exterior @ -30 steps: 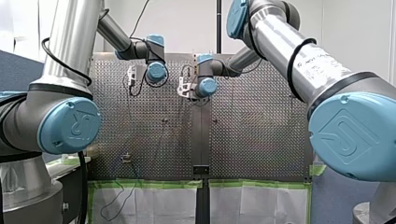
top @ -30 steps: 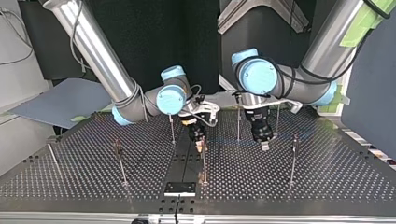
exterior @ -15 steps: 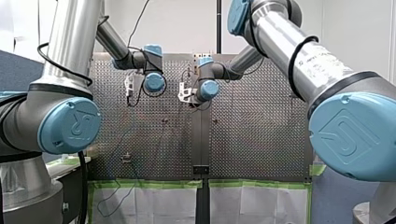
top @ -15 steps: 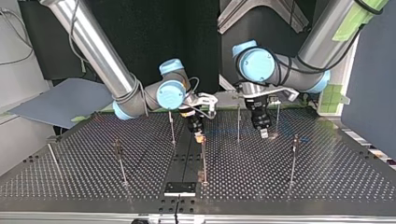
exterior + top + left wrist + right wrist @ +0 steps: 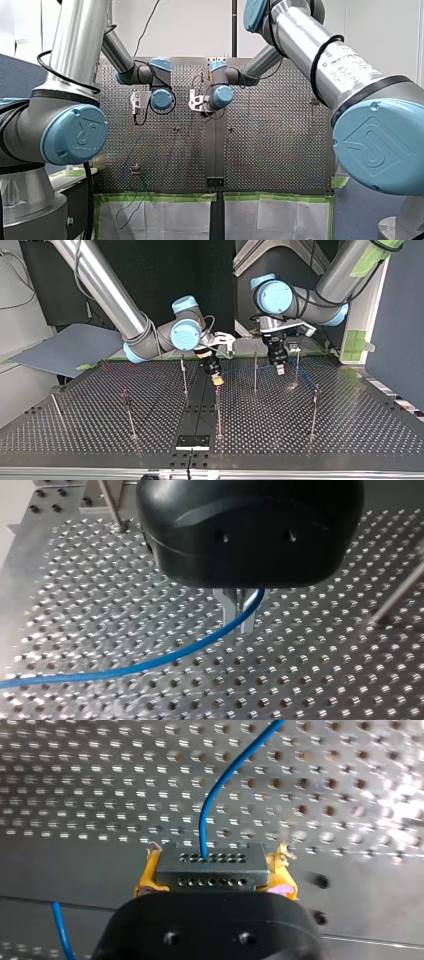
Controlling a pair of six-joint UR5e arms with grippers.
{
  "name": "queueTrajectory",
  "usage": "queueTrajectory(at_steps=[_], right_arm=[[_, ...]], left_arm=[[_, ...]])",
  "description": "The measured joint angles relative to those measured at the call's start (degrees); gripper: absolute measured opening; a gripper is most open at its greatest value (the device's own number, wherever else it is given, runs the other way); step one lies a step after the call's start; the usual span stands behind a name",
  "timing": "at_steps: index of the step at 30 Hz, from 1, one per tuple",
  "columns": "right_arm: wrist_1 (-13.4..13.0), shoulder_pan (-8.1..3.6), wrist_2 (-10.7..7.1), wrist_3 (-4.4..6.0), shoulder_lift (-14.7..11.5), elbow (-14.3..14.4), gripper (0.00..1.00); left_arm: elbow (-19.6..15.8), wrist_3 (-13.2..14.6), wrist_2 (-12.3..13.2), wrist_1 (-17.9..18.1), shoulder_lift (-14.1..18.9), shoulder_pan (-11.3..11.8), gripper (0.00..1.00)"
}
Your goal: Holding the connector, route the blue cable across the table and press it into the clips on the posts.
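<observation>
One blue cable [image 5: 165, 657], one connector [image 5: 210, 862], and seven thin metal posts [image 5: 218, 410] countable in the top view. My left pincer [image 5: 240, 615] has its slim metal fingers pinched shut on the cable, which sags away over the worktop [image 5: 100, 430]. My right pincer [image 5: 215, 875] clamps frayed yellow pads on the dark, rectangular connector, drilled with two rows of holes; the cable leaves its far face. The worktop is shiny perforated metal with a smooth central strip, green tape [image 5: 160, 196] along one edge, and a black backdrop [image 5: 200, 270] behind
</observation>
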Motion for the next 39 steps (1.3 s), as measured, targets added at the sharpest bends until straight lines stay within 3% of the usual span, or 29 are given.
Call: queueTrajectory(at_steps=[10,17,25,31,39], right_arm=[[-0.1,0.83,0.04,-1.68,0.0,4.6,0.00],[0.0,0.95,-0.02,-2.59,-0.1,5.8,0.00],[0.0,0.92,-0.37,-4.54,0.0,8.0,0.00],[0.0,0.61,-0.60,-4.87,0.0,8.8,0.00],[-0.1,-0.19,-0.57,-4.57,0.0,8.9,0.00]], left_arm=[[-5.1,-1.1,0.6,1.5,-2.3,-0.2,0.00],[-8.6,-2.2,2.4,3.5,-5.0,-0.2,0.00],[-12.2,-2.5,3.5,4.2,-5.5,0.1,0.00],[-12.6,-2.9,5.6,6.1,-5.5,0.9,0.00],[-12.0,-4.8,8.9,8.6,-5.7,1.9,0.00]])
